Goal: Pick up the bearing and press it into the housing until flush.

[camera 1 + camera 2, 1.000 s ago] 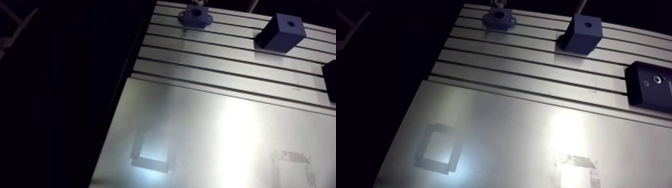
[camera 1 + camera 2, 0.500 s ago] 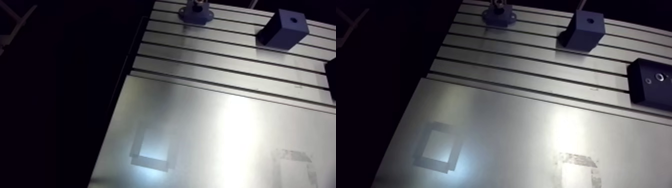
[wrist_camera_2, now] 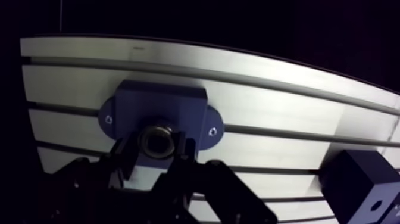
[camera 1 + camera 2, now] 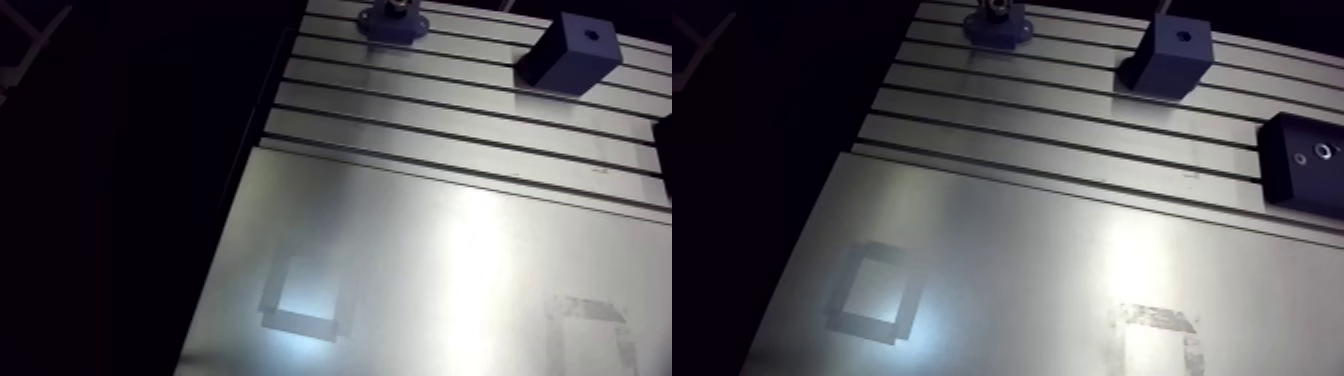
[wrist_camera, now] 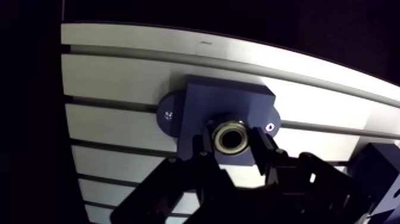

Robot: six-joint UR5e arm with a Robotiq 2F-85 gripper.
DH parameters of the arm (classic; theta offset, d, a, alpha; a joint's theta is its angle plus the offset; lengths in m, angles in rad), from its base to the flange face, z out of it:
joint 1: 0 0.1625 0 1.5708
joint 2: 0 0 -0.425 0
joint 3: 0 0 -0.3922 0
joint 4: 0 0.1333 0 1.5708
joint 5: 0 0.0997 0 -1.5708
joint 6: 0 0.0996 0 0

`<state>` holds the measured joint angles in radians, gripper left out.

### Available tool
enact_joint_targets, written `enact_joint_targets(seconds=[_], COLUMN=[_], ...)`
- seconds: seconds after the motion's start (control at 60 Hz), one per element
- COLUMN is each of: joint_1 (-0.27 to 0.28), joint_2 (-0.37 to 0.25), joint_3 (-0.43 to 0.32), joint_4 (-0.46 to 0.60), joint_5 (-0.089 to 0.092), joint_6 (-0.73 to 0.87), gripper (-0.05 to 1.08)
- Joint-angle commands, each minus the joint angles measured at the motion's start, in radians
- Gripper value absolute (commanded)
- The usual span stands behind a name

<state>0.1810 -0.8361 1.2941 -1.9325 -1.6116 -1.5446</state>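
In the wrist view a metal ring bearing (image 5: 230, 136) sits between my two dark fingers (image 5: 201, 148), with my gripper (image 5: 231, 142) shut on it. Right under it is the blue flanged housing (image 5: 223, 101), which stands on the slotted table. The bearing lines up with the housing's middle bore; how deep it sits I cannot tell. In the arm view the housing (image 4: 393, 24) is at the far edge of the table, with a bit of metal on top of it at the picture's edge.
A blue cube with a hole in its top (image 4: 1167, 55) stands to the right of the housing. A dark flat block (image 4: 1307, 160) lies further right. On the smooth plate (image 4: 1022, 260) nearer the camera are two taped squares (image 4: 872, 292) (image 4: 1157, 335). The table's left edge (image 4: 235, 210) drops into darkness.
The whole arm view has slid a little, so the camera has moved. The housing, cube and flat block keep their places relative to each other.
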Motion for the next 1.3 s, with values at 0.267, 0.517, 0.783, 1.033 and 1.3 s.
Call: enact_joint_targets(seconds=[0.267, 0.517, 0.783, 1.033, 1.3], joint_1=[0.0, 0.004, 0.008, 0.006, 0.003], joint_2=[0.007, 0.006, 0.006, 0.007, 0.007], joint_3=[0.0, 0.003, 0.004, 0.003, 0.004], joint_4=[-0.004, -0.006, -0.004, -0.004, -0.006], joint_5=[0.003, 0.005, 0.0, -0.003, -0.004], joint_6=[-0.001, -0.001, -0.001, -0.001, -0.002], gripper=[0.62, 0.62, 0.62, 0.62, 0.62])
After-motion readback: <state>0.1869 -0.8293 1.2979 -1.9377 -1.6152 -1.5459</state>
